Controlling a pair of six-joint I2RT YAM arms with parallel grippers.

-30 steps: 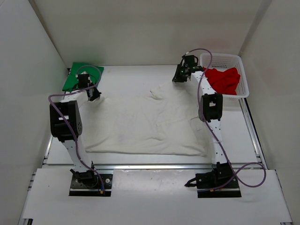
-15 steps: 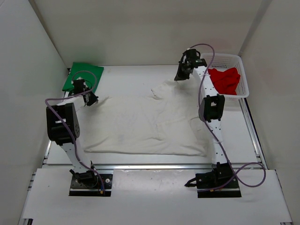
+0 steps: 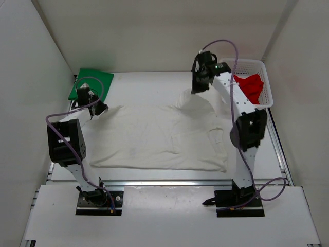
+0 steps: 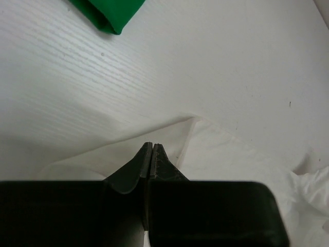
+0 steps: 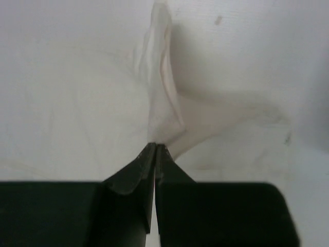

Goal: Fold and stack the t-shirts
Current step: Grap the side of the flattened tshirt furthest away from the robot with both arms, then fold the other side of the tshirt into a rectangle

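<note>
A white t-shirt (image 3: 154, 136) lies spread across the middle of the table. My left gripper (image 3: 102, 108) (image 4: 152, 145) is shut on the shirt's far-left corner, and the cloth (image 4: 231, 159) runs taut from its tips. My right gripper (image 3: 197, 91) (image 5: 156, 145) is shut on the shirt's far-right part, lifting it into a peak (image 5: 164, 103) above the table. A folded green t-shirt (image 3: 92, 82) (image 4: 110, 13) rests at the back left. A crumpled red t-shirt (image 3: 251, 87) sits in the basket.
A white mesh basket (image 3: 245, 64) stands at the back right, close to the right arm. White walls close in the table on three sides. A metal rail runs along the near edge, in front of both arm bases.
My right gripper has shut on the white shirt's far-right part and raised it off the table. My left gripper has stayed shut on the shirt's far-left corner.
</note>
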